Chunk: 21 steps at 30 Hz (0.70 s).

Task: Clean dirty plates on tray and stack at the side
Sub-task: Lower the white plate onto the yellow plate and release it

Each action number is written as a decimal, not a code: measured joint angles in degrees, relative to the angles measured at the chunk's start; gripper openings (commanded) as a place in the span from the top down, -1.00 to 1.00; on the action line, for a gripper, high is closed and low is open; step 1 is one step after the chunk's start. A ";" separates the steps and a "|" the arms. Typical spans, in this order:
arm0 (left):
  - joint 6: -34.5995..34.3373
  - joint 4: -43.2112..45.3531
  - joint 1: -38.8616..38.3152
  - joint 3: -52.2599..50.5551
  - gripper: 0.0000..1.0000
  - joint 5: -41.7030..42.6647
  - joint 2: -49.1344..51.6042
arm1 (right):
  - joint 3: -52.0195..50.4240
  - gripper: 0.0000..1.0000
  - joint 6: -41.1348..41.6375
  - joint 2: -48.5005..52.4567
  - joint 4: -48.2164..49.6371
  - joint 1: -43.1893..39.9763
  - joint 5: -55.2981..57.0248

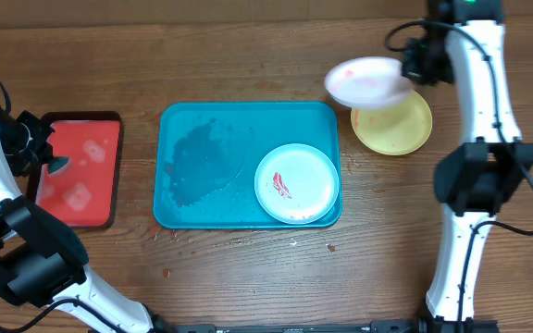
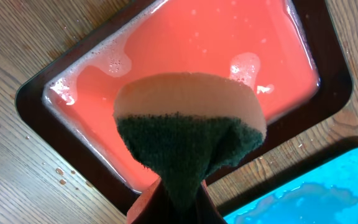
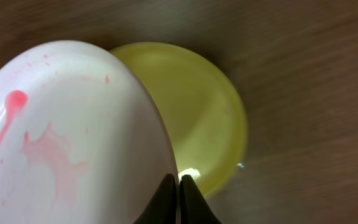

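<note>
Right fingers (image 3: 161, 202) pinch the rim of the white round plastic plate (image 3: 73, 137), streaked pink-red and tilted over the yellow-green round plate (image 1: 398, 128) on the wooden surface (image 1: 248, 277), right of the teal rectangular plastic tray (image 1: 202, 157). The light blue-green round plate (image 1: 296, 183), red-smeared, lies at the tray's right end. Left fingers (image 2: 179, 208) clamp a tan-and-green sponge (image 2: 188, 124) over the red tray (image 2: 216, 56).

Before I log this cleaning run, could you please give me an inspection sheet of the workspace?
Surface: brown wooden table, water drops near the trays.
Job's things: large teal rectangular plastic tray, wet; pale blue-green round plastic plate on it, red smear; yellow-green round plastic plate on the table beside the tray; white round plastic plate, pink streaks, tilted above the yellow-green one.
Clutter: small red dark-rimmed tray of sudsy liquid.
Grippers: left pincer shut on a green-and-tan sponge over the red tray; right pincer shut on the white plate's rim.
Cables: black leads along the arms.
Surroundings: nothing seen.
</note>
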 measured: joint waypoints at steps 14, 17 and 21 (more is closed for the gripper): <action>0.42 0.42 0.00 0.00 0.91 1.40 0.00 | -1.68 0.93 -7.58 0.00 -3.17 -7.23 -5.42; 0.85 0.42 0.00 0.00 0.92 1.64 0.00 | -3.63 0.92 -7.87 0.00 -2.56 -6.97 -5.20; 1.03 0.42 0.00 0.00 0.92 1.86 0.00 | -8.70 -0.33 -7.06 0.00 0.17 -6.99 -3.74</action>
